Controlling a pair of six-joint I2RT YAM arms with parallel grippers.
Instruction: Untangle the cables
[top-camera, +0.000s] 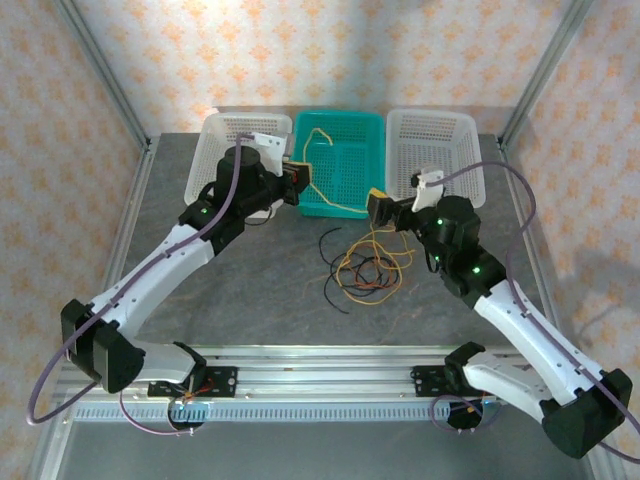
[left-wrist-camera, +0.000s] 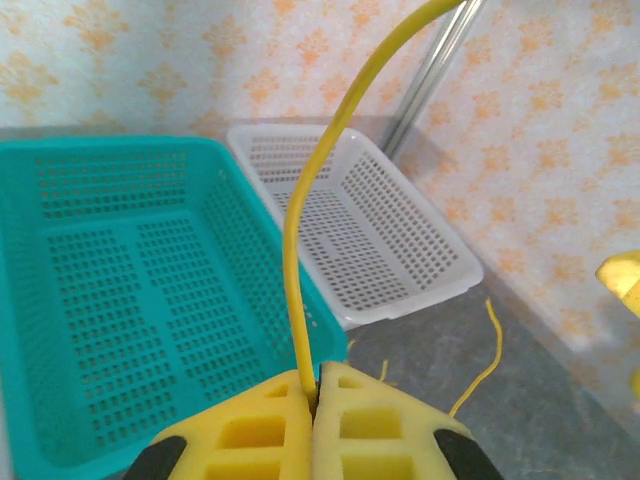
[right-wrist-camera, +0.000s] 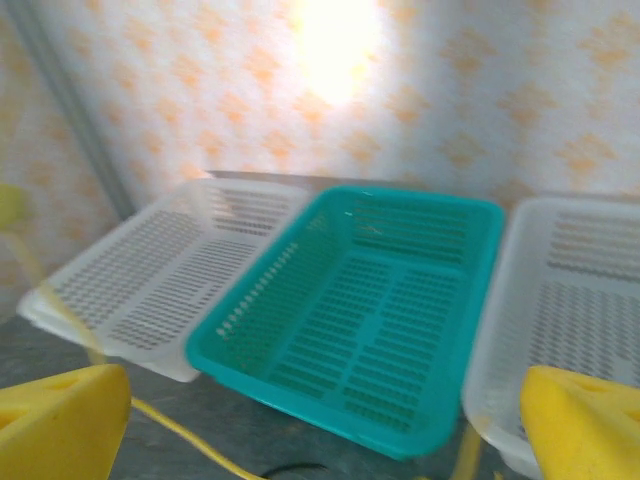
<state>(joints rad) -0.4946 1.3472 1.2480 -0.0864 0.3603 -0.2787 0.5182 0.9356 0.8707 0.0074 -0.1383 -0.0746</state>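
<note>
Where the counter (top-camera: 250, 290) meets the back wall, 3 baskets stand in a row, and farthest left is a white basket (top-camera: 218, 135) with the left arm reaching across its near corner. The left claw (top-camera: 298, 180) sits at the left rim of the teal basket (top-camera: 355, 150) in the middle. Seen from the left wrist, its 2 yellow pads (left-wrist-camera: 240, 440) are pressed together with the yellow cable (left-wrist-camera: 300, 250) pinched between them, the strand rising from the seam and curving up to the right. From above, that cable arcs over the teal basket's floor, crosses its near rim and drops into the tangle on the counter just in front, between the 2 arms. There the orange-brown cable (top-camera: 368, 287) loops through the yellow one, and the black cable (top-camera: 328, 288) trails out on the tangle's left side. Above the tangle's right part hangs the right claw (top-camera: 378, 208), near the teal basket's near right corner. The right wrist view shows its jaws wide apart, with a yellow strand running down behind its left pad from the left claw. Farthest right stands the other white basket (top-camera: 440, 140).
</note>
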